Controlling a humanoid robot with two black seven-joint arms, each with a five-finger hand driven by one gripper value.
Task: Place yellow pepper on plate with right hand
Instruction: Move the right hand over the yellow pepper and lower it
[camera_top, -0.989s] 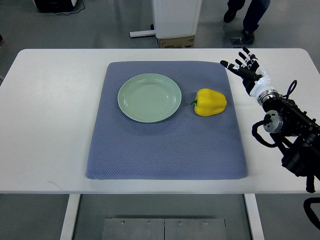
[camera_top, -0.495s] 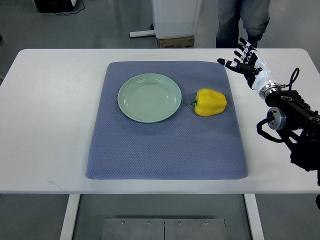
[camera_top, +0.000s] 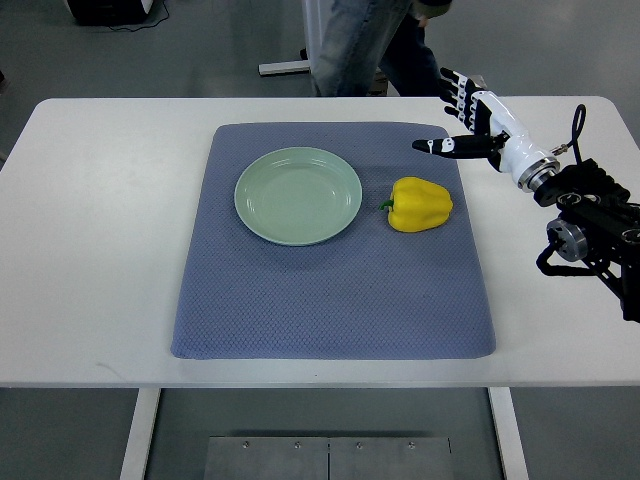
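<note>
Right hand (camera_top: 468, 120): fingers spread, empty, above and beside pepper (camera_top: 420, 204); approach step; next, lower, grasp, carry left to plate (camera_top: 298, 195).

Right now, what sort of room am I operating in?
Probably a robotics lab or test space, not a kitchen. A bare white table stands on grey floor, holding only a blue mat, a green plate and a yellow pepper. A person walks behind it.
</note>
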